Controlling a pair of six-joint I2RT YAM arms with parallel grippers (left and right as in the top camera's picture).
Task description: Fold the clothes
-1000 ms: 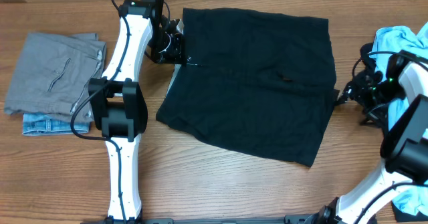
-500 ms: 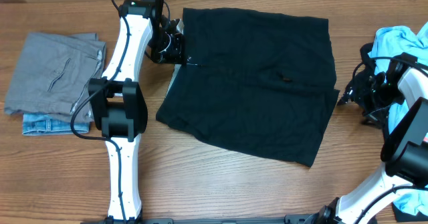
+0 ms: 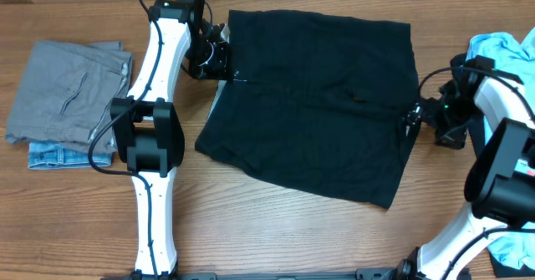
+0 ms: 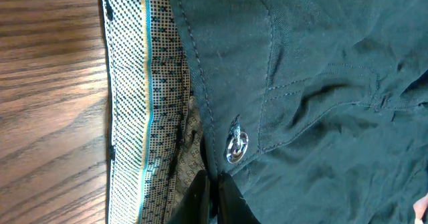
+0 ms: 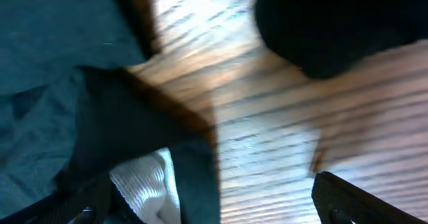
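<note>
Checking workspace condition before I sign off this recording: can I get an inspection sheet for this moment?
Surface: brown wooden table, bare grain around the garments.
Job's things: large black trouser-like garment spread flat mid-table; folded grey garment stacked on a blue denim piece at the far left; light blue T-shirt bunched at the right edge.
Clutter: nothing seen.
Pincers: left pincer shut on the black garment's waistband beside a silver button; right pincer open at the garment's right edge, holding nothing.
Cables: black cables looped along both arms.
Surroundings: nothing seen.
</note>
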